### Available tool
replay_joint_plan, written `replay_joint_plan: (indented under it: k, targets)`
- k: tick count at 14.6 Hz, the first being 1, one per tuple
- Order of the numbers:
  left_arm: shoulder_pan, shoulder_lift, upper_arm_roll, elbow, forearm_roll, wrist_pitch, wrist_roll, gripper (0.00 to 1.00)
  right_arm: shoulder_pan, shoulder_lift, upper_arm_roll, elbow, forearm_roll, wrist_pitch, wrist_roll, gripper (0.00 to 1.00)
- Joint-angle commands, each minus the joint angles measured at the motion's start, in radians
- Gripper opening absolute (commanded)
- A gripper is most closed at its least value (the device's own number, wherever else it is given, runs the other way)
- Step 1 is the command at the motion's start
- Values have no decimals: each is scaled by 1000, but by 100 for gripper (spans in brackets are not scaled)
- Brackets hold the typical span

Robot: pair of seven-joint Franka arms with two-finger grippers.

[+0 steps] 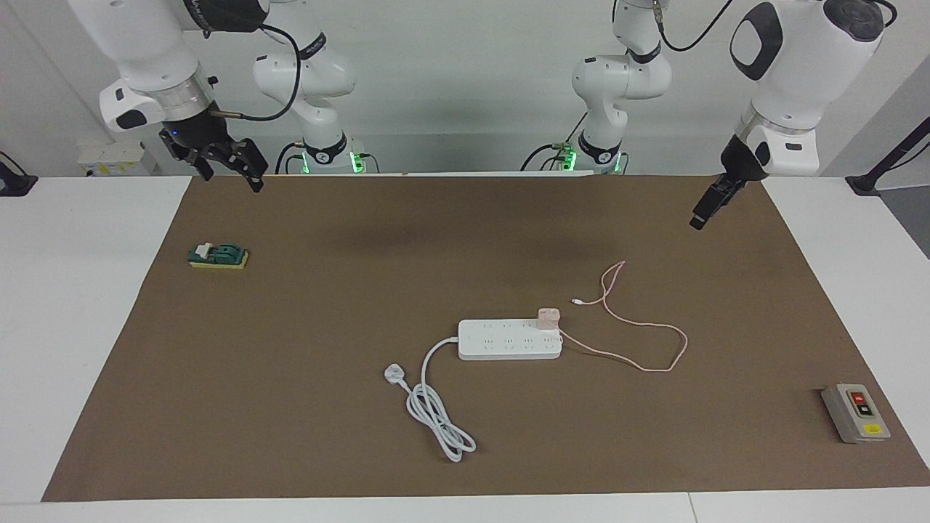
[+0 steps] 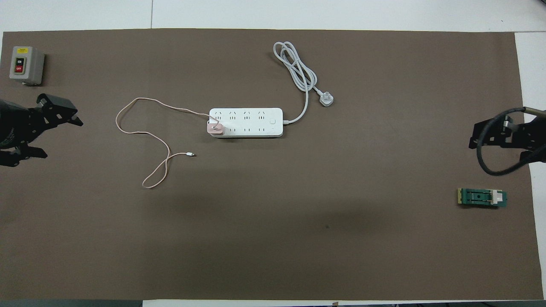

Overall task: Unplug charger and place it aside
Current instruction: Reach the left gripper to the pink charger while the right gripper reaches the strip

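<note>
The pale pink charger [image 1: 548,317] is plugged into the white power strip [image 1: 508,343], in the socket at the strip's end toward the left arm; in the overhead view the charger [image 2: 214,128] sits on the strip [image 2: 251,121]. Its thin pink cable [image 1: 654,341] loops over the mat toward the left arm's end and finishes in a tiny white connector [image 1: 575,301]. My left gripper [image 1: 706,211] hangs open and empty above the mat's edge at its own end [image 2: 64,138]. My right gripper [image 1: 232,176] is open and empty, raised over its end of the mat [image 2: 477,136].
The strip's thick white cord ends in a white three-pin plug [image 1: 393,374], farther from the robots than the strip. A grey switch box [image 1: 855,412] stands at the left arm's end. A small green and yellow block [image 1: 218,255] lies under the right gripper's side. A brown mat [image 1: 327,305] covers the table.
</note>
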Motion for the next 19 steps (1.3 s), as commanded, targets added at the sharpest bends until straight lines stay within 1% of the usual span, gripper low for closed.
replay_joint_plan:
  k: [1,3,5,8,10,12,14,16,18,19]
  targets:
    - [-53,-44,7,-133,13,127,-300,100,31,14,7,-25,35,46,188,100]
    - [-70,-18,7,-141,13,147,-423,100,60,42,7,-30,71,69,329,100]
    - [-109,62,7,-130,11,175,-571,100,87,80,7,-28,114,106,477,100]
    - [-154,140,7,-132,7,259,-746,100,150,147,7,-28,157,196,705,100]
    - [-179,166,7,-150,5,328,-845,100,178,192,7,-28,202,262,819,100]
    - [-200,212,7,-150,5,359,-906,100,215,239,7,-28,236,330,937,100]
    - [-214,237,7,-155,5,432,-962,100,226,279,7,-28,295,394,1034,100]
    - [-234,272,7,-153,4,455,-992,100,253,316,7,-28,352,460,1110,100]
    - [-242,298,7,-159,4,501,-1018,100,293,362,7,-27,356,515,1175,100]
    - [-261,335,7,-143,4,499,-1031,100,308,390,7,-25,357,567,1221,100]
